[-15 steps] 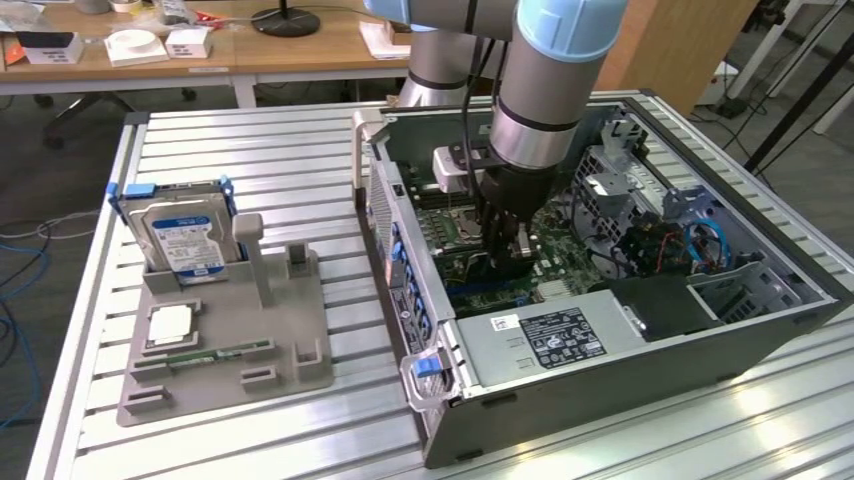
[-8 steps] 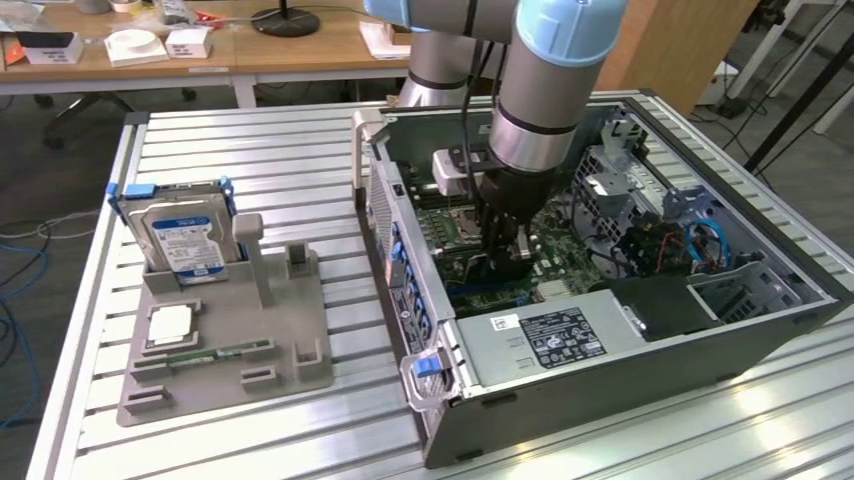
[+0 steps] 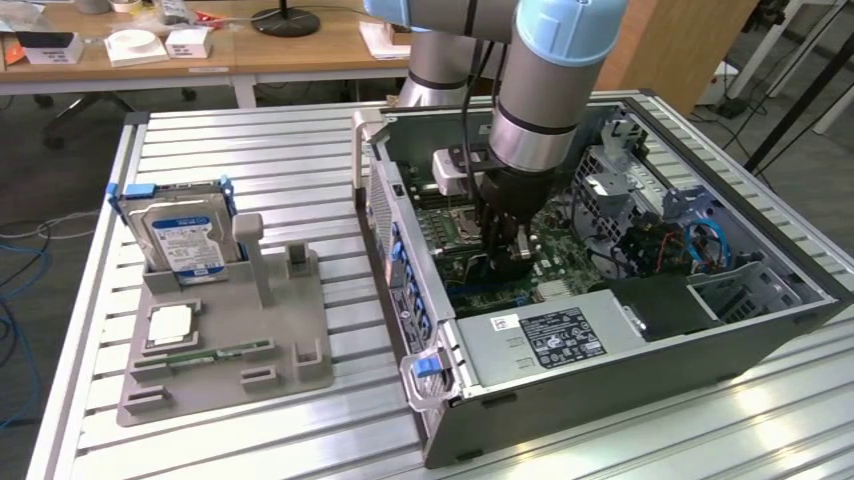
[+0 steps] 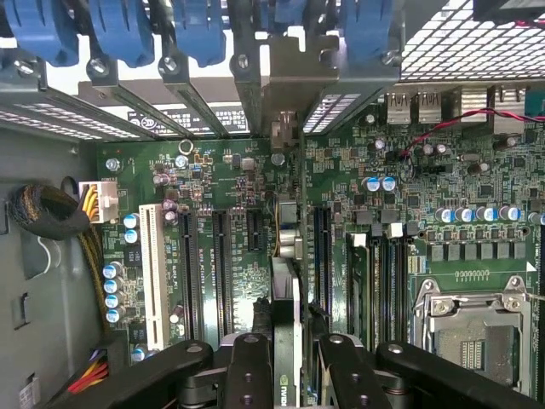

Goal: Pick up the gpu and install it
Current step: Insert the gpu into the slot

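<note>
wrist view: gpu [image 4: 287, 328] seen edge-on, standing upright between the fingers [image 4: 249, 375], its silvery bracket end reaching toward the rear slot openings [image 4: 281, 94].
grip: gripper [image 4: 288, 375] nearly closed, pinching the thin card by its top edge; judged so the contact edge points down at the board.
gpu position: over the motherboard [image 4: 247, 239], lined up along a long black expansion slot [image 4: 322, 256]; seated or just above, cannot tell.
exterior view: arm [image 3: 541, 90] reaches straight down into the open PC case [image 3: 747, 330], gripper [image 3: 505, 255] low near the board.
parts tray [image 3: 214, 345]: on the exterior view's left, well apart; hard drive [image 3: 187, 240] upright in its holder, RAM stick [image 3: 220, 353] standing on its long edge.
</note>
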`<state>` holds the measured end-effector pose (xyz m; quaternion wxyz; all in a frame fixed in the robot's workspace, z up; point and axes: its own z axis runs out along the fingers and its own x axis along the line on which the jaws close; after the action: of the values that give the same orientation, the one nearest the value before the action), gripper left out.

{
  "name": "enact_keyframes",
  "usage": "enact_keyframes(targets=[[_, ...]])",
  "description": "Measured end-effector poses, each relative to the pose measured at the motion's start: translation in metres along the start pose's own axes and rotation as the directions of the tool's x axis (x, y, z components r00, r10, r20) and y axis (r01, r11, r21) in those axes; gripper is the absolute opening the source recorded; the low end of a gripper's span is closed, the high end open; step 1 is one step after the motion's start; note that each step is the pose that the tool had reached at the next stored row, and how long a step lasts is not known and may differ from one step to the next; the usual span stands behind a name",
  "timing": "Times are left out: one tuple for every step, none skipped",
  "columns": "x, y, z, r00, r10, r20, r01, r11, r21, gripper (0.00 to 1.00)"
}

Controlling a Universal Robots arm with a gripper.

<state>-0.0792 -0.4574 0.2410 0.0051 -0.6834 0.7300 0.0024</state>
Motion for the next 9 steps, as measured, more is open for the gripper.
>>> enact_keyframes(targets=[[0.0,0.0,0.0,1.0,0.0,0.0,0.0,1.0,0.0,0.26],[0.0,0.0,0.0,1.0,0.0,0.0,0.0,1.0,0.0,0.26],[0.0,0.0,0.0,1.0,0.0,0.0,0.0,1.0,0.0,0.26],[0.0,0.0,0.0,1.0,0.0,-0.0001,0.0,1.0,0.0,0.26],[0.0,0.0,0.0,1.0,0.0,-0.0001,0.0,1.0,0.0,0.26],[0.0,0.0,0.0,1.0,0.0,-0.0001,0.0,1.0,0.0,0.26],[0.0,0.0,0.0,1.0,0.0,-0.0001,0.0,1.0,0.0,0.26],[0.0,0.0,0.0,1.0,0.0,0.0,0.0,1.0,0.0,0.26],[0.0,0.0,0.0,1.0,0.0,0.0,0.0,1.0,0.0,0.26]])
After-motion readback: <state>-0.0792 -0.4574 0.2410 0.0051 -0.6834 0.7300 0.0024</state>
